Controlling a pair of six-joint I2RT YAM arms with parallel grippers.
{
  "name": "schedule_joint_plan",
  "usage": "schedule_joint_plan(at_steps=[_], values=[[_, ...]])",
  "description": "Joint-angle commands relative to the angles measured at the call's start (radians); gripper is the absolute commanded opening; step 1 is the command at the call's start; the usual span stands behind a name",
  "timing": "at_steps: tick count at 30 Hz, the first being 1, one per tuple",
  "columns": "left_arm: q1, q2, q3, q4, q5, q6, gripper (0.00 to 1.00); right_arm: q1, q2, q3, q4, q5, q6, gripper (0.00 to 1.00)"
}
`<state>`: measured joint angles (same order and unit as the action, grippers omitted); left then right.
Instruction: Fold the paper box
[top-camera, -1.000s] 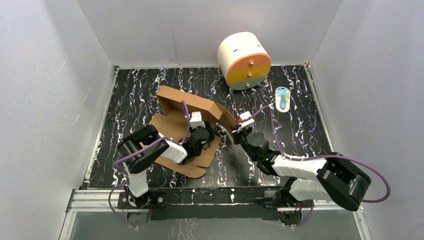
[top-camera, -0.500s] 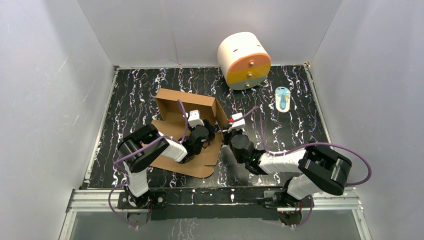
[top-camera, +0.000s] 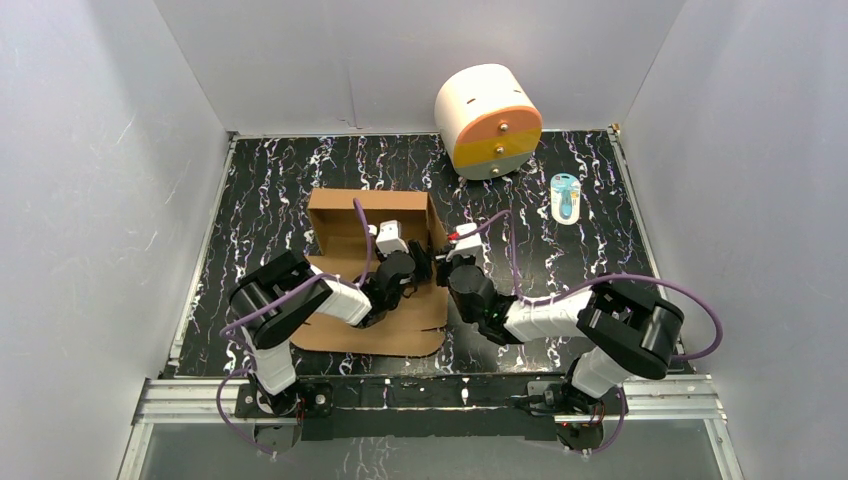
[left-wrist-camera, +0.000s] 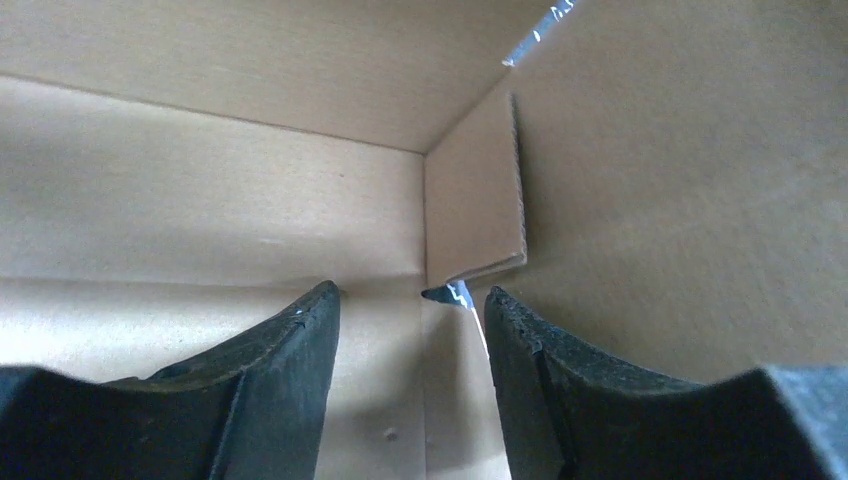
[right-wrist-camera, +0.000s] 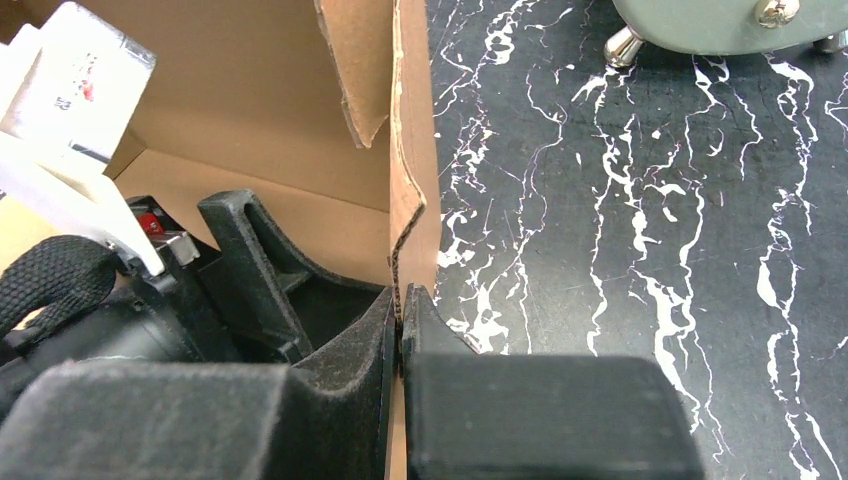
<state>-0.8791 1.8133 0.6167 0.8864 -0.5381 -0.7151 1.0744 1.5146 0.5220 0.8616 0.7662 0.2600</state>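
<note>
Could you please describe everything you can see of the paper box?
The paper box is plain brown corrugated cardboard, half formed: back and right walls stand upright, a front flap lies flat on the black marbled table. The right hand pinches the right wall's edge; the open left hand sits inside the corner.

Left arm (top-camera: 345, 297), right arm (top-camera: 545, 316) — black joints, white links, purple cables (top-camera: 513, 262)

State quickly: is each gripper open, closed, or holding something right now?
Left gripper: open, inside the paper box, holding nothing.
Right gripper: closed on the paper box's side wall.
</note>
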Motion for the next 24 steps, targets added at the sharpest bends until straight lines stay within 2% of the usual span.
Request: schedule_joint_plan(at_steps=[1, 7, 16, 21, 24], values=[[-0.006, -0.078, -0.032, -0.044, 0.053, -0.021, 0.54, 0.016, 0.019, 0.009, 0.082, 0.037, 0.031, 0.10], [-0.006, -0.251, -0.088, -0.072, 0.074, -0.032, 0.61, 0.018, 0.007, -0.003, 0.066, 0.067, -0.009, 0.11], [-0.001, -0.597, -0.091, -0.358, 0.109, -0.116, 0.77, 0.016, 0.029, -0.033, 0.172, 0.073, -0.139, 0.12], [0.022, -0.728, -0.119, -0.422, 0.084, -0.261, 0.87, 0.017, 0.049, -0.032, 0.192, 0.047, -0.144, 0.12], [0.068, -0.793, -0.167, -0.366, 0.108, -0.375, 0.88, 0.016, 0.059, -0.034, 0.206, 0.039, -0.146, 0.12]])
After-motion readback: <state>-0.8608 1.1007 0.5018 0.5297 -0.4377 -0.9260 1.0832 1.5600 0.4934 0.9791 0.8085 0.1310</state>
